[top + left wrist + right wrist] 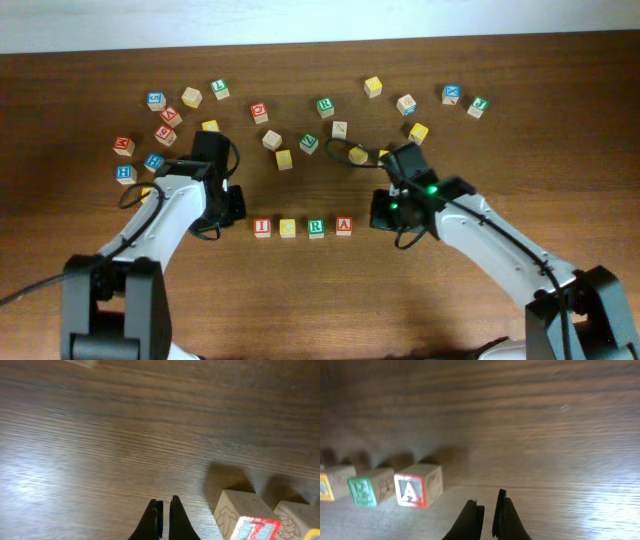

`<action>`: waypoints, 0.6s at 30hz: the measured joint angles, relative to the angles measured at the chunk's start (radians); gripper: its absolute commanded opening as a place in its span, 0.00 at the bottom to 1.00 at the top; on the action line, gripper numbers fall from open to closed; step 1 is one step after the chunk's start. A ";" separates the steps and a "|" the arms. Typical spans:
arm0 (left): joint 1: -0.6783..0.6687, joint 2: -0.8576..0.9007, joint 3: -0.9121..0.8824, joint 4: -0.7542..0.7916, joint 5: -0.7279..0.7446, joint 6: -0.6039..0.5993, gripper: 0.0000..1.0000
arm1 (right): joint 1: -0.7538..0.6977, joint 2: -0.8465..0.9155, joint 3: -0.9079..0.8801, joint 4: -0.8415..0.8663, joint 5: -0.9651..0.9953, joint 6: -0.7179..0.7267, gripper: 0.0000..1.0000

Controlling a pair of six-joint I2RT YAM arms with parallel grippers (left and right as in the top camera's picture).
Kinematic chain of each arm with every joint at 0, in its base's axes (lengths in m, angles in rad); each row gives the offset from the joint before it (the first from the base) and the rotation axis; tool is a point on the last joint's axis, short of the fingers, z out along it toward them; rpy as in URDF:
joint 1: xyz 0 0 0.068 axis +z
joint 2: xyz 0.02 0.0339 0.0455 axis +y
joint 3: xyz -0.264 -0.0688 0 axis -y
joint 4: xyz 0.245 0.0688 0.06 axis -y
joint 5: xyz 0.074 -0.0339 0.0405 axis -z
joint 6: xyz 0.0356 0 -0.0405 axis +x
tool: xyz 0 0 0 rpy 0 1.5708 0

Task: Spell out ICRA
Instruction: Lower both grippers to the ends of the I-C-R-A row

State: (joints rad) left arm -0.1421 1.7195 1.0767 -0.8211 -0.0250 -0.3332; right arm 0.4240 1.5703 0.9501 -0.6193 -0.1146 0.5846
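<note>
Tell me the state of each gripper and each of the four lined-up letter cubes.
left gripper: shut, holding nothing
right gripper: shut, holding nothing
I cube: first in the row, letter up, ungripped
C cube: second in the row, letter up, ungripped
R cube: third in the row, letter up, ungripped
A cube: last in the row, letter up, ungripped
</note>
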 measured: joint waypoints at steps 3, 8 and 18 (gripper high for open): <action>0.000 0.043 0.000 0.000 0.036 -0.002 0.00 | 0.027 0.010 -0.002 0.008 0.032 0.035 0.04; 0.000 0.056 -0.005 0.000 0.052 -0.003 0.00 | 0.027 0.087 -0.003 0.057 0.050 0.057 0.04; 0.000 0.056 -0.084 0.109 0.120 -0.003 0.00 | 0.027 0.138 -0.005 0.132 0.006 0.066 0.04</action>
State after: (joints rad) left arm -0.1421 1.7760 0.9928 -0.7120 0.0948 -0.3367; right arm 0.4507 1.7081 0.9447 -0.4877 -0.1085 0.6510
